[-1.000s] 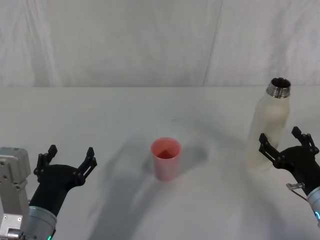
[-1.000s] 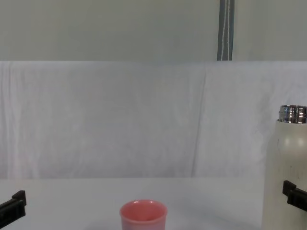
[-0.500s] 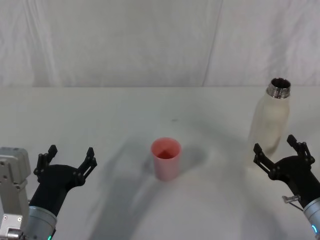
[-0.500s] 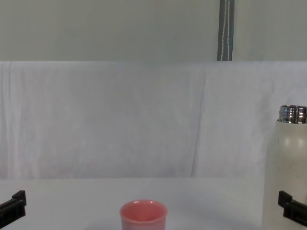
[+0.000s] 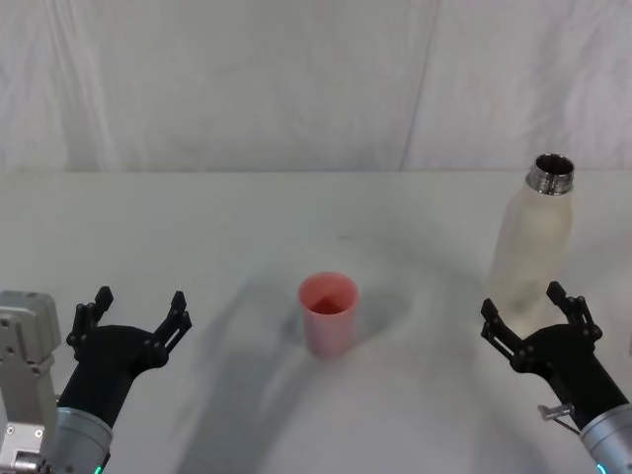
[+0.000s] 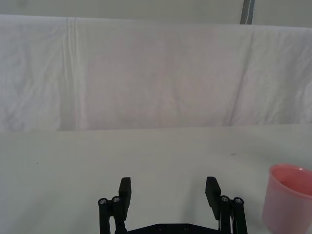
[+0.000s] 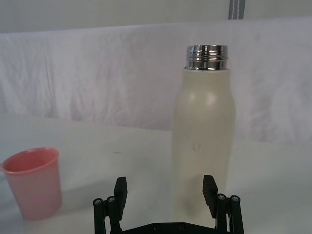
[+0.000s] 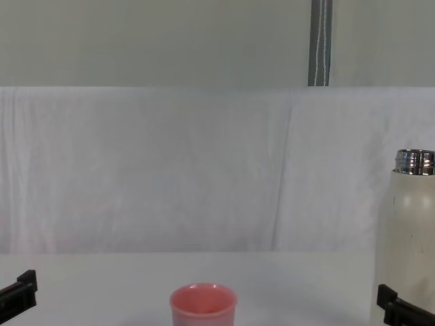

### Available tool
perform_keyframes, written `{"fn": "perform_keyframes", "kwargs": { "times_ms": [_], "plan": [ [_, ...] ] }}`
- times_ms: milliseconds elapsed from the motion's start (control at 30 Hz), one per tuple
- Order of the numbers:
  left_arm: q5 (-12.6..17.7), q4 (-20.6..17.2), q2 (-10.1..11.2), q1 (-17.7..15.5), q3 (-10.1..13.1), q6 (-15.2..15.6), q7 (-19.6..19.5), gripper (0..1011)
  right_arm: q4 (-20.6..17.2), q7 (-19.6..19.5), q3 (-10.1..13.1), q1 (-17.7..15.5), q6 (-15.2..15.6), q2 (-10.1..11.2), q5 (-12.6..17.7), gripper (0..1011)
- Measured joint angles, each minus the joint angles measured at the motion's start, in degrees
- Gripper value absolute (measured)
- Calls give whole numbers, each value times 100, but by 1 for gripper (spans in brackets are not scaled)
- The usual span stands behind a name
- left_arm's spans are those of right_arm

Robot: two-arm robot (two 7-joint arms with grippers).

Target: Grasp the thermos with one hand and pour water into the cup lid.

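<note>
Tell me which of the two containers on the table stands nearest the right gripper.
The thermos, the tall cream-white bottle with a steel neck, just beyond the open right gripper. The short pink cup lid stands farther off, near the table's middle.

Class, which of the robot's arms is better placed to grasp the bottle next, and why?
Right. The open right gripper sits just in front of the bottle; the left gripper is off to the left of the pink cup.

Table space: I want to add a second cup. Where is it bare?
Bare table runs between the cup lid and the left gripper, and behind the cup lid. It is tight by the thermos, where the open right gripper sits.
</note>
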Motion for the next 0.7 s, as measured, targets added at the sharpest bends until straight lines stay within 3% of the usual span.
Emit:
{"fn": "perform_keyframes", "kwargs": {
  "times_ms": [700],
  "plan": [
    [0, 0, 0, 0, 0, 0, 0, 1001, 42, -7, -52, -2, 4, -52, -41, 1001]
  ]
}}
